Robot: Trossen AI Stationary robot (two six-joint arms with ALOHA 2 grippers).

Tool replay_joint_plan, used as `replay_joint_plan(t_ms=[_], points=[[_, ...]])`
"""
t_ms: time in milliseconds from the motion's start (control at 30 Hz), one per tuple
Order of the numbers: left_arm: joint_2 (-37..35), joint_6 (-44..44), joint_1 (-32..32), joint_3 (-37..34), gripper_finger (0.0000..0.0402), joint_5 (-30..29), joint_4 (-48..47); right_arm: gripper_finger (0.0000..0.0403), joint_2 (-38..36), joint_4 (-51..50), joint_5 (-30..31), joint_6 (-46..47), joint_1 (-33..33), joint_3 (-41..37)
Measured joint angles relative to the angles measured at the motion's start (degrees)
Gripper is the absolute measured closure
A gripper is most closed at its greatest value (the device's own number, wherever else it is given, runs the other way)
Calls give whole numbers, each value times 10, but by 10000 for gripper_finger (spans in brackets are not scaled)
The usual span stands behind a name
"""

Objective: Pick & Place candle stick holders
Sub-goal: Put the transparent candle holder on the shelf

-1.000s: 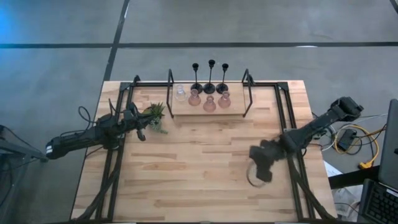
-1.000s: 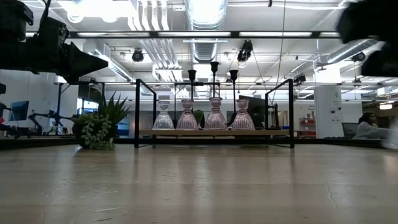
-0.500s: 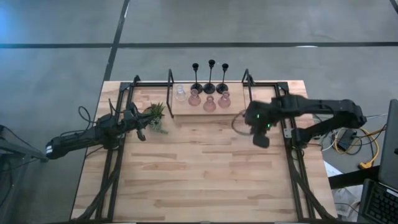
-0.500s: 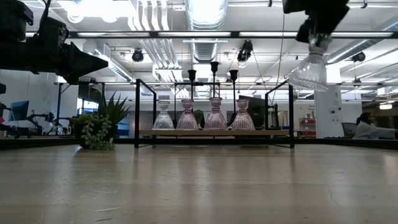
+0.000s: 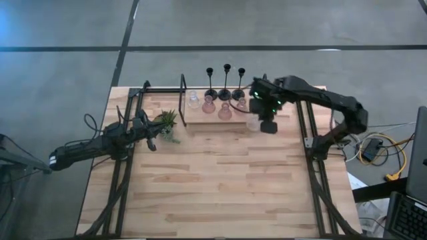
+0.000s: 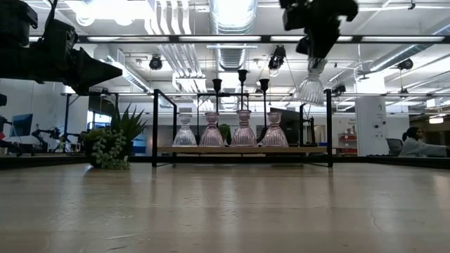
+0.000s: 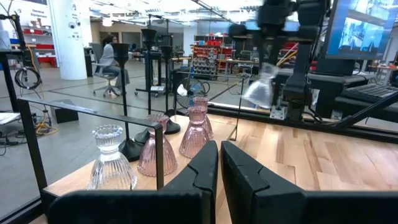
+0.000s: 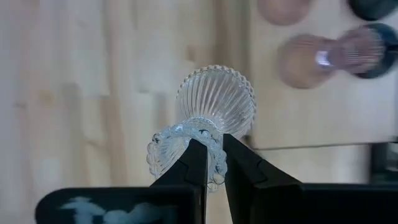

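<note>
At 9 o'clock on the table [image 5: 220,180] we see the left gripper [image 5: 151,143] resting with its fingers closed on nothing, just beside the green plant [image 5: 167,124]. At 12 o'clock stands the rack [image 5: 223,117], carrying one clear glass holder [image 5: 193,101] and three pink glass holders [image 5: 225,110], with three black stemmed holders [image 5: 226,83] behind them. At 1 o'clock the right gripper [image 5: 267,124] hangs above the rack's right end, clamped on the neck of a second clear glass holder [image 8: 214,102], which is in the air, base down.
</note>
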Motion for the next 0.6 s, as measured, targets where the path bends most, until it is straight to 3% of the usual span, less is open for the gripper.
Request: replay_joint_plan(t_ms=[133,600], points=[[0,0,0,0,376,0,0,383,48,-24,39,-51,-31,48],[0,0,0,0,376,0,0,383,113,-18,40,-142,-149,82]])
